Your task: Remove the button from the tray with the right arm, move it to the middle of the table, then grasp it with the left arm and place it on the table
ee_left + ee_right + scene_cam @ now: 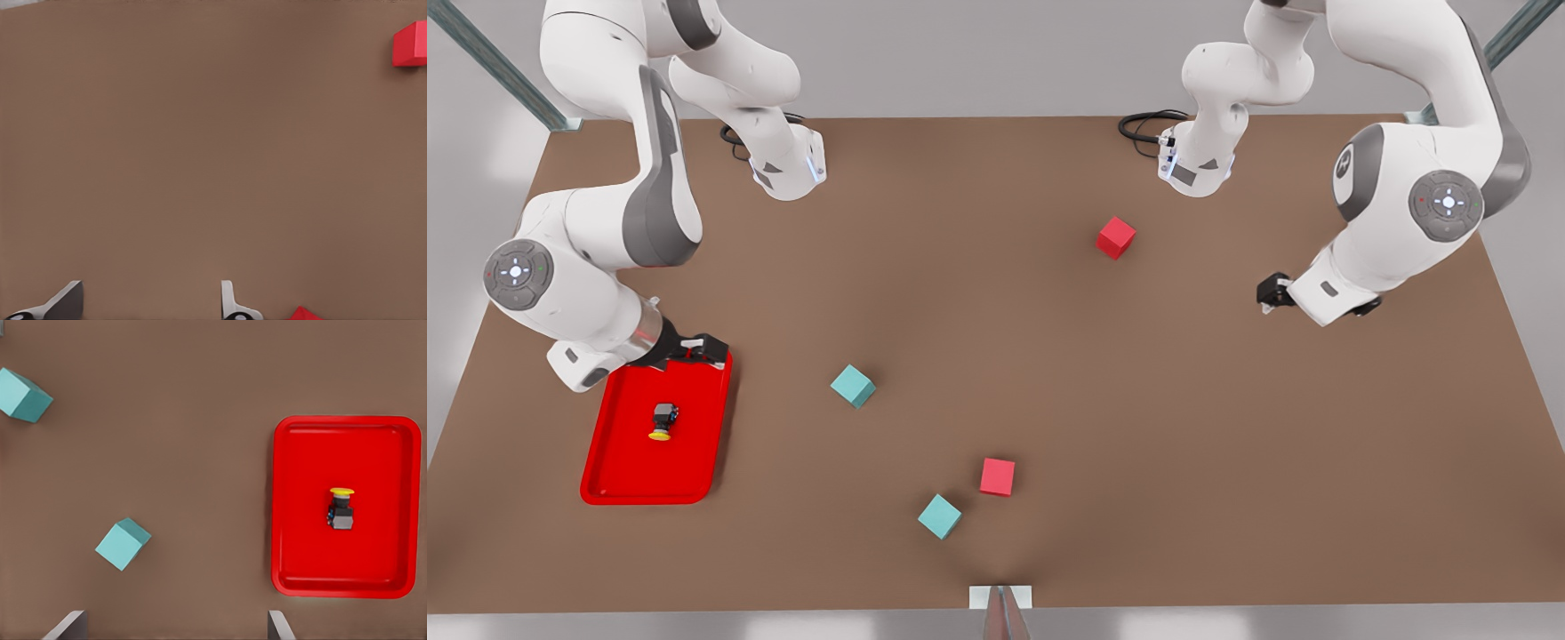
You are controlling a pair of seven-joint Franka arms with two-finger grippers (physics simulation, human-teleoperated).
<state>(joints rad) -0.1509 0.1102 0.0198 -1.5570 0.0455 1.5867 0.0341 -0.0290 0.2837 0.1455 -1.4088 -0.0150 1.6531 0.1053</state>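
The button point(663, 420), a small dark body with a yellow cap, lies on its side in the middle of the red tray point(614, 480) at the front view's left. The right wrist view shows the button point(341, 510) inside the tray point(307, 547). My right gripper point(692, 351) hovers over the tray's far rim. It is open, and the gripper point(173, 630) has nothing between its fingers, well apart from the button. My left gripper point(1316, 298) waits above the table at the front view's right. The left gripper point(147, 307) is open over bare tabletop.
Two teal cubes point(853, 386) point(940, 516) and a red cube point(997, 476) lie between the tray and the table's middle front. Another red cube point(1116, 237) sits toward the back right. A red cube point(410, 43) also shows in the left wrist view.
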